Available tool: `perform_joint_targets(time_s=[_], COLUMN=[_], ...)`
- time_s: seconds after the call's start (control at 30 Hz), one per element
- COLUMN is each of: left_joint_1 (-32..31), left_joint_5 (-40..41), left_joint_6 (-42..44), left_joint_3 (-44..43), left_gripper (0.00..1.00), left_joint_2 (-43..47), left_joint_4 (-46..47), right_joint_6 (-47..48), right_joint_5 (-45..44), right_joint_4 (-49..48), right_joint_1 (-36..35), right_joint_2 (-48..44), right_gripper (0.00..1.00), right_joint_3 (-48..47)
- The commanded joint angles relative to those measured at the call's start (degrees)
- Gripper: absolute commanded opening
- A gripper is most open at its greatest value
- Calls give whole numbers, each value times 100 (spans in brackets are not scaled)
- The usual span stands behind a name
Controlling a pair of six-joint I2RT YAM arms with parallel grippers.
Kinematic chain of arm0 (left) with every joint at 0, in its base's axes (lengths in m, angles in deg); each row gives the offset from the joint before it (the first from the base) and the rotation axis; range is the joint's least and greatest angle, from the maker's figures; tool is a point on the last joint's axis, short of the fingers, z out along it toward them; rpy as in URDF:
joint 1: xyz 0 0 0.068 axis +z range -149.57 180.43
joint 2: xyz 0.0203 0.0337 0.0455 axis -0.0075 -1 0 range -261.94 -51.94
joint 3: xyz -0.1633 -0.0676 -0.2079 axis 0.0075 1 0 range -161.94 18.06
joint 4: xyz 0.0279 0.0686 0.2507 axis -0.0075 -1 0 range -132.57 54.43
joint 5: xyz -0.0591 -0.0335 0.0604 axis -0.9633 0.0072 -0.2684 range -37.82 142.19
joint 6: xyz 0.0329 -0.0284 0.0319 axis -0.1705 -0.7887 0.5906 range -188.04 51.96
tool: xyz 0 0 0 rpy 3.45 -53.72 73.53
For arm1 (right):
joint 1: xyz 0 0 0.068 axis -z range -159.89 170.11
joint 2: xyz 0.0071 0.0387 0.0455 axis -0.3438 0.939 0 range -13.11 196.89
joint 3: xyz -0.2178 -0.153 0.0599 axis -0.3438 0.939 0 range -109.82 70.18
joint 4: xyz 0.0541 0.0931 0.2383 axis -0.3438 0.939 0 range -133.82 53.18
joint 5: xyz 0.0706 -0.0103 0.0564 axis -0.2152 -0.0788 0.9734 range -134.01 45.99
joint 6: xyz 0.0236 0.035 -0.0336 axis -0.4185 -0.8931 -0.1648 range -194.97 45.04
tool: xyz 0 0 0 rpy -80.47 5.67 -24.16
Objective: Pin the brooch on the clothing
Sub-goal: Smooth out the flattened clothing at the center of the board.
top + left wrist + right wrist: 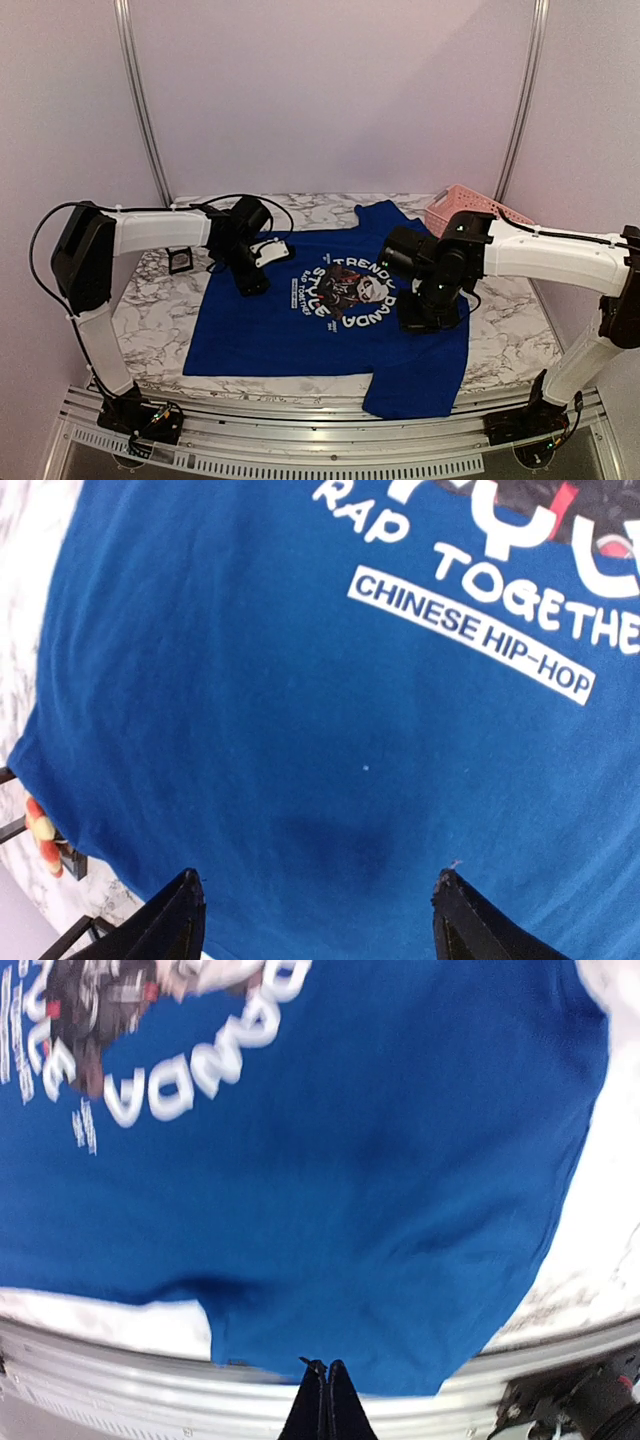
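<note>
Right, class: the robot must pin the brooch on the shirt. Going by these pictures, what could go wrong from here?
1. The brooch lies off the shirt, by a black box. The open left gripper hangs over the cloth and might miss the brooch or knock it away.
2. The shirt's near corner hangs over the table edge. The right gripper is shut on nothing, so a tug could drag the shirt off.
</note>
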Motion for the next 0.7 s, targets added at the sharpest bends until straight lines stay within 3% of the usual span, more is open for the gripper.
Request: perform_joint_targets(time_s=[0.0,0.27,0.47,0.67], left_joint_1=[223,577,850,1331], left_joint_5=[196,616,404,236], left_joint_6=[20,-4,17,-252], left_joint_3=[264,764,558,-817], left_gripper=[78,79,79,79], left_joint_2=[490,746,659,160], left_joint_4=[-328,-396,-503,-652], right_joint_6=[1731,3469,3628,3553], right_joint_5=[-1095,-906,-751,-1001], right_joint_4=[-759,-3193,-3517,-3525], right_joint_1=[1329,3059,3706,4133], right_joint_2=[276,1563,2683,2955], right_gripper=[0,0,0,0], right_joint_3=[-248,-775,-1097,-569])
